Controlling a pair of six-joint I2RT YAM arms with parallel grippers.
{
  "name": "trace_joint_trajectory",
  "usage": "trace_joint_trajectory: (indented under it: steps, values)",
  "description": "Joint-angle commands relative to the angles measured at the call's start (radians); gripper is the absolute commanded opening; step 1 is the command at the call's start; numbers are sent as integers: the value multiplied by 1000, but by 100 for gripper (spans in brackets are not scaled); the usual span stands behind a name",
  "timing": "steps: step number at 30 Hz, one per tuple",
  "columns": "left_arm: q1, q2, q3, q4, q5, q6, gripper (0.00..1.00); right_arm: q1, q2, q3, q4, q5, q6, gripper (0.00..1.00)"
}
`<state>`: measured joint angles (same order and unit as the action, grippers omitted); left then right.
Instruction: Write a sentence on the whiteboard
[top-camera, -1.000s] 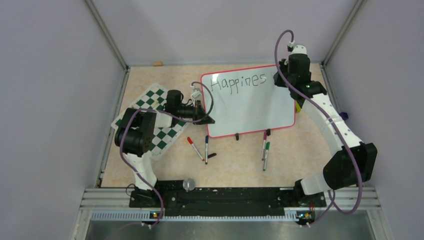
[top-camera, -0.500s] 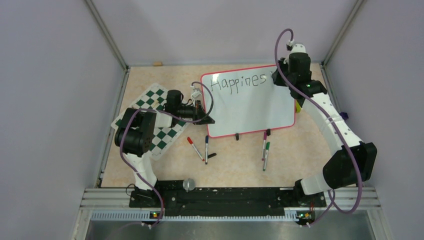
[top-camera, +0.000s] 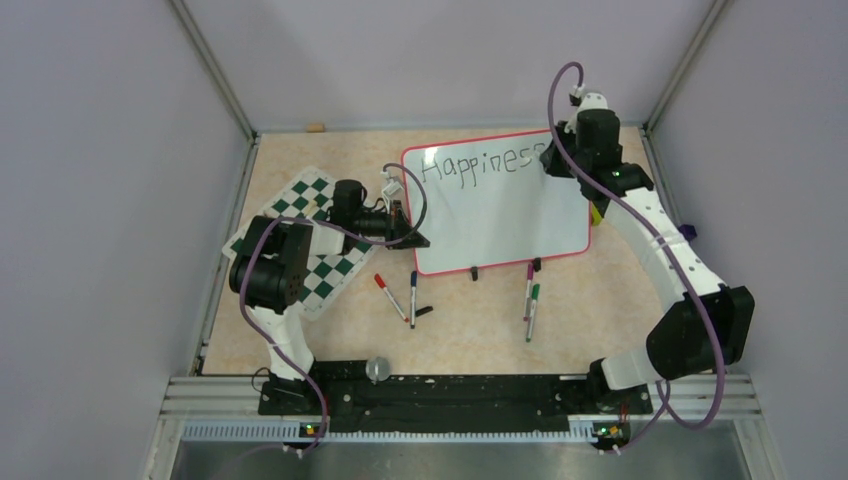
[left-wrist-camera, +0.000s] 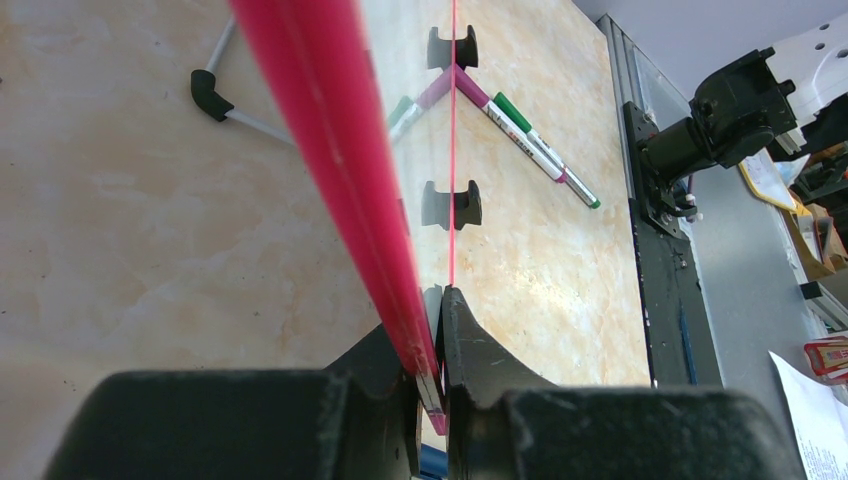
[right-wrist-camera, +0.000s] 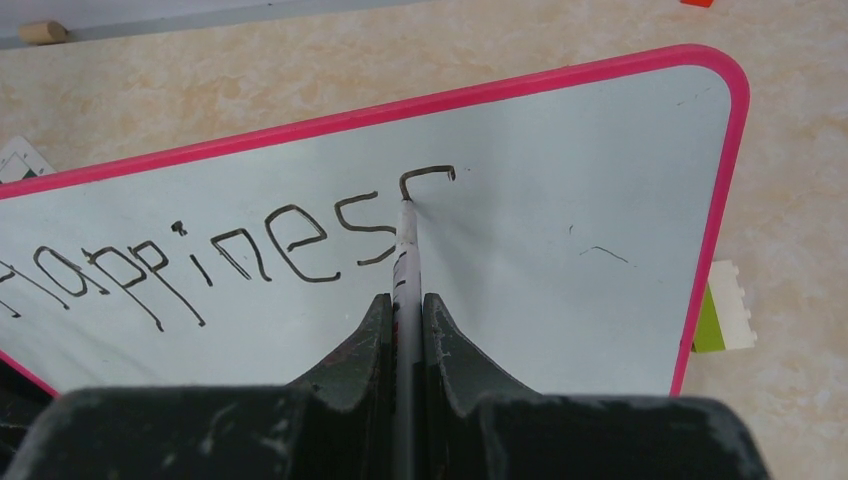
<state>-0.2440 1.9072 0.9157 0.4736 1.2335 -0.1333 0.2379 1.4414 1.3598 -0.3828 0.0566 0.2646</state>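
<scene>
The large glossy white whiteboard (top-camera: 500, 215) with a thin red frame is propped at a slant over the tan bench (top-camera: 460, 330), its left edge pinched by the closed left hand (left-wrist-camera: 432, 305). The right hand (right-wrist-camera: 405, 305) is clamped on a slim grey marker (right-wrist-camera: 408, 250), tip touching the half-drawn second "s". Too much pressure could slide the marker through the grip or jerk the thin frame loose, skewing the letter.

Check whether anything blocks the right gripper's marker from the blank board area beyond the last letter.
Nothing visible does. The marker in the right gripper has its tip on the whiteboard, and the surface beyond the last stroke is bare apart from two faint marks.
</scene>
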Motion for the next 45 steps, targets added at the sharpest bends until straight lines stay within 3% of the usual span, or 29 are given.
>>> trace_joint_trajectory:
  steps: [1, 9, 18, 34, 45]
  values:
    - [-21, 17, -40, -36, 14, 100, 0, -10, -29, -19, -9, 5, -8, 0]
    - [-21, 19, -38, -35, 12, 100, 0, -9, -23, -8, -11, 112, 8, 0]
    - [-21, 23, -38, -35, 13, 100, 0, -10, -24, -9, -50, 134, -1, 0]
    - [-21, 26, -37, -32, 12, 97, 0, -9, -65, -27, -42, -34, -6, 0]
    - [-21, 36, -38, -7, 21, 76, 0, -10, -265, -133, 33, -141, 56, 0]
